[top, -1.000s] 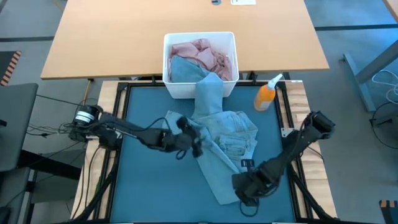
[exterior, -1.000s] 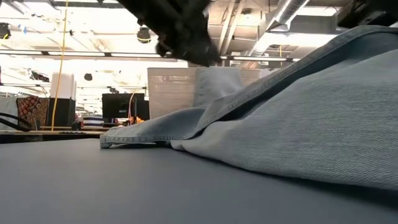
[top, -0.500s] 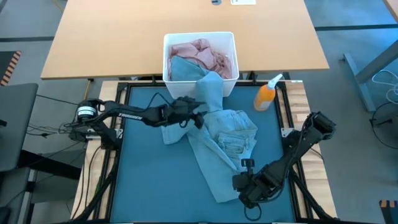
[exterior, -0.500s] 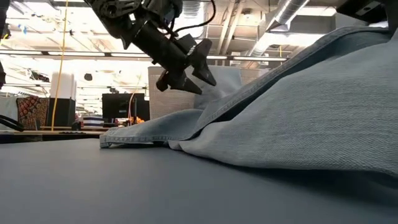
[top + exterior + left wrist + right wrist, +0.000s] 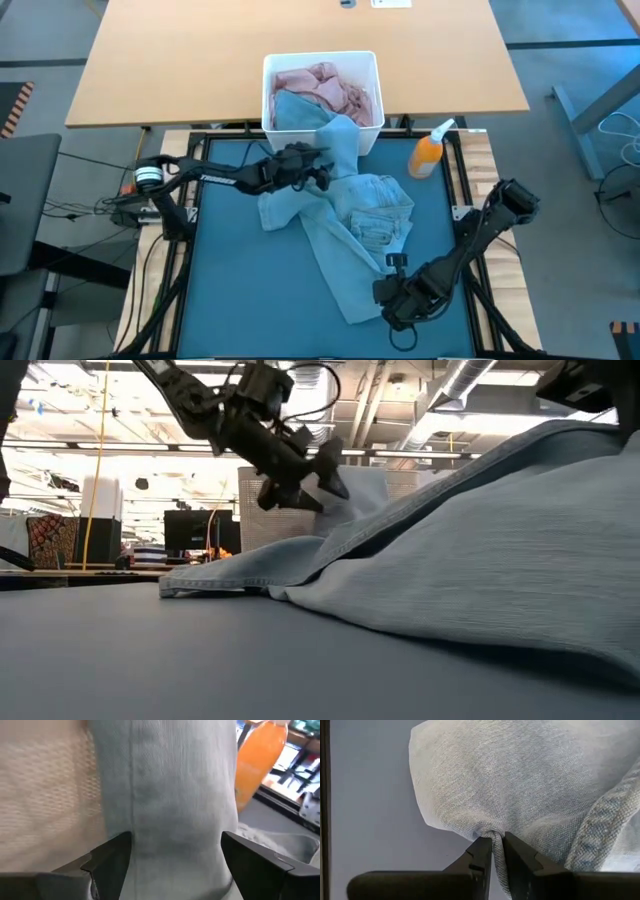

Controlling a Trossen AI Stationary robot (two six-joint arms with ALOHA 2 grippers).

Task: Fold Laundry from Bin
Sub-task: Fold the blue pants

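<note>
Jeans half out of the bin, one leg pinned, the other waiting

The jeans (image 5: pixel 345 225) run lengthwise from the bin (image 5: pixel 322 100) toward the near edge of the tabletop (image 5: pixel 225 290), one leg draped over the bin's front rim. The right hand (image 5: pixel 493 851) pinches the hem at the near end. The left hand (image 5: pixel 318 172) (fingers spread, nothing held) hovers just before that draped leg, which lies straight ahead between its fingers, so it looks nearer for the next pull.

You get even overhead light and soft shadows from above; the low view glares with bright ceiling lights (image 5: pixel 470 380), and your left wrist view blurs throughout.
</note>
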